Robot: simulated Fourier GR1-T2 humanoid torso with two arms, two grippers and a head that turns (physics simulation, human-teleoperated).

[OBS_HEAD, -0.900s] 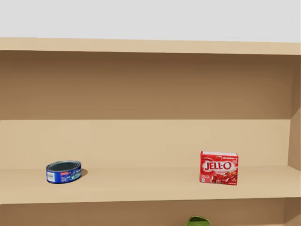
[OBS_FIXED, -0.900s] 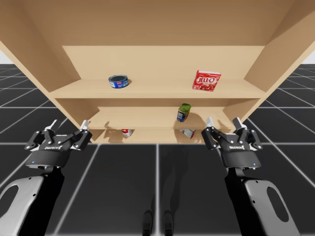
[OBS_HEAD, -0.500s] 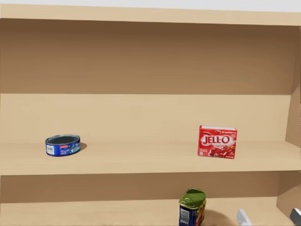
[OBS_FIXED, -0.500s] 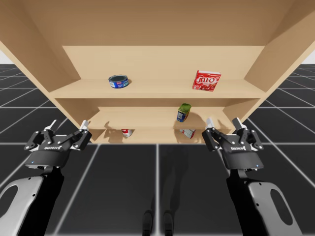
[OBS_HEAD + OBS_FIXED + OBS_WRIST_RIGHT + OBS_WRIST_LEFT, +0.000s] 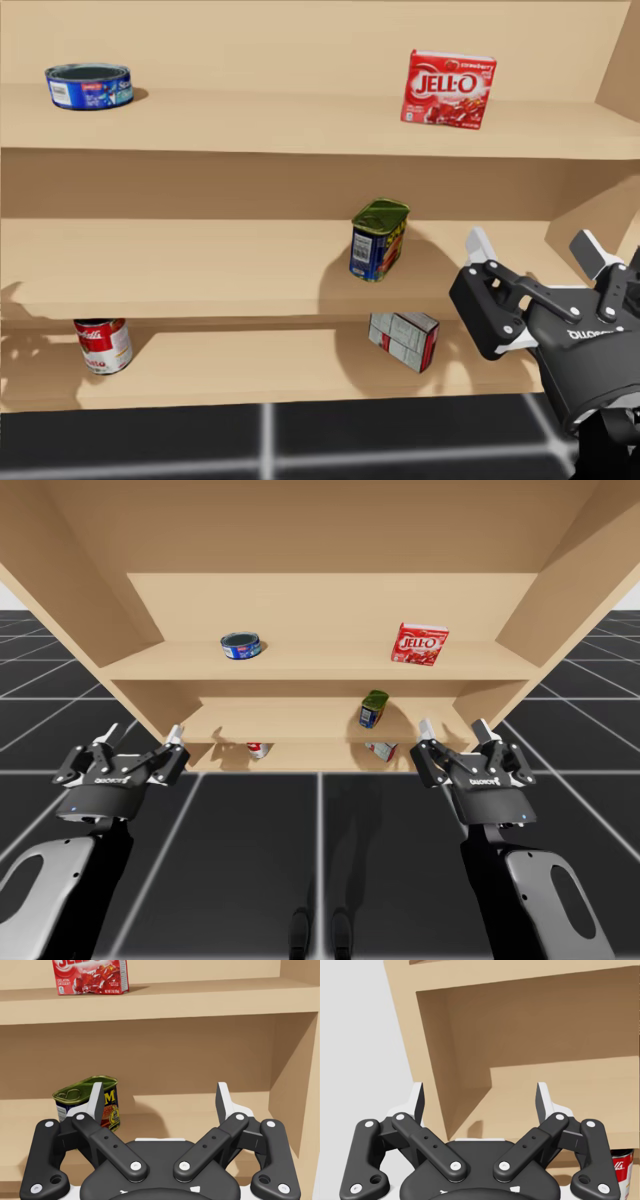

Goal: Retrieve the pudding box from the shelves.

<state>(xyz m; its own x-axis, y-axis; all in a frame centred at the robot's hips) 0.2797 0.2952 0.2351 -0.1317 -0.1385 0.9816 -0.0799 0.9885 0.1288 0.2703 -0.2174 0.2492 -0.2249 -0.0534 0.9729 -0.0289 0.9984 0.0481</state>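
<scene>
A red box [image 5: 419,643] [image 5: 449,88] [image 5: 90,976] stands upright on the top shelf at the right. A smaller grey and red box [image 5: 403,340] [image 5: 380,749] lies tilted on the bottom shelf. My right gripper [image 5: 452,725] [image 5: 533,242] [image 5: 160,1092] is open and holds nothing, hovering in front of the shelves' right end at middle-shelf height, well below the red box. My left gripper [image 5: 140,732] [image 5: 480,1092] is open too, outside the shelves' left front corner.
On the wooden shelf unit [image 5: 320,667], a flat blue can [image 5: 241,646] [image 5: 88,85] sits top left. A green-topped tin [image 5: 373,709] [image 5: 378,238] [image 5: 87,1102] stands on the middle shelf ahead of my right gripper. A red and white can [image 5: 103,345] [image 5: 621,1167] stands bottom left.
My head has turned downward, bringing the lower shelves and my right gripper into its view. Both arms have barely moved and both grippers stay open.
</scene>
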